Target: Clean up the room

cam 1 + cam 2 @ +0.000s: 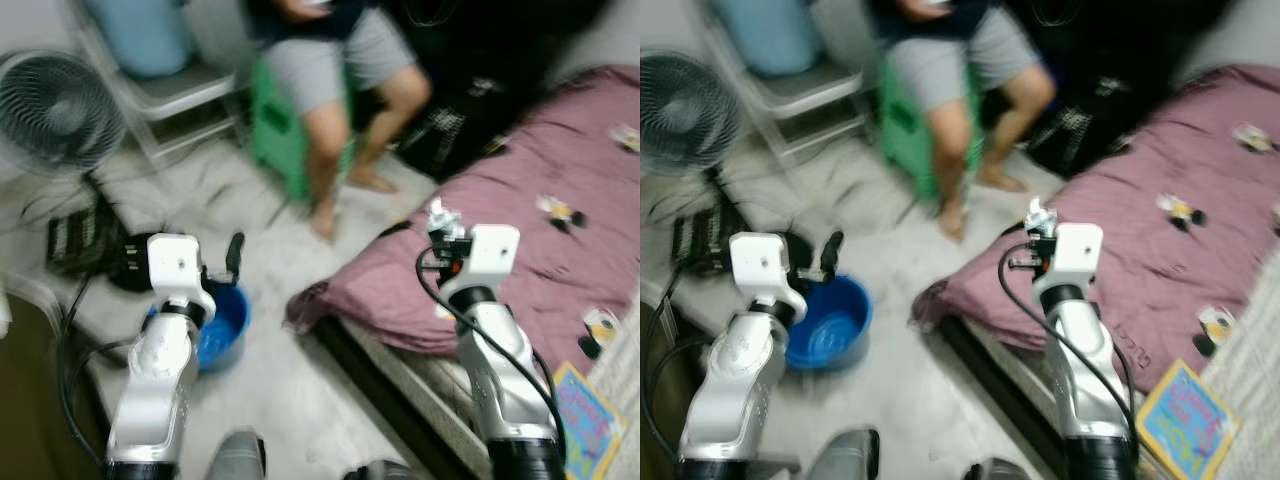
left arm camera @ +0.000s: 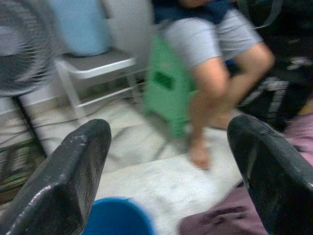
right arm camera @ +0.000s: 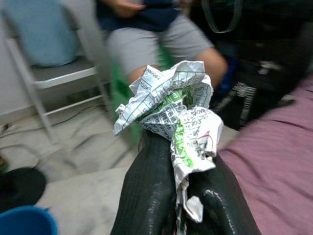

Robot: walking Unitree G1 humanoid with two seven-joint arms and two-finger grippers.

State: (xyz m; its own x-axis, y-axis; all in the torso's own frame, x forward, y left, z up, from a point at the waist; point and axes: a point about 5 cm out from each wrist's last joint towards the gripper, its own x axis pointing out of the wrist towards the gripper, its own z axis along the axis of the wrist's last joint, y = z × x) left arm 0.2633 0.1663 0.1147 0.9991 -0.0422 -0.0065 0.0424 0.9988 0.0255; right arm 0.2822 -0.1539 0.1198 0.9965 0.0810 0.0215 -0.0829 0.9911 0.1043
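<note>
My right gripper (image 3: 178,191) is shut on a crumpled paper wad (image 3: 172,108), white with green print. In the left eye view that gripper (image 1: 441,228) is raised over the near corner of the maroon bed (image 1: 560,250), with the paper wad (image 1: 440,215) at its tip. My left gripper (image 1: 233,258) is open and holds nothing; it is held well above the blue bucket (image 1: 220,325) on the floor. The left wrist view looks between its two black fingers (image 2: 66,181) at the bucket's blue rim (image 2: 115,218) below.
A person sits on a green stool (image 1: 285,130) straight ahead, bare feet (image 1: 325,220) on the floor. A fan (image 1: 55,110) and a white chair (image 1: 165,95) stand at the left. Cartoon figures are printed on the cover of the bed; a colourful book (image 1: 585,415) lies beside it.
</note>
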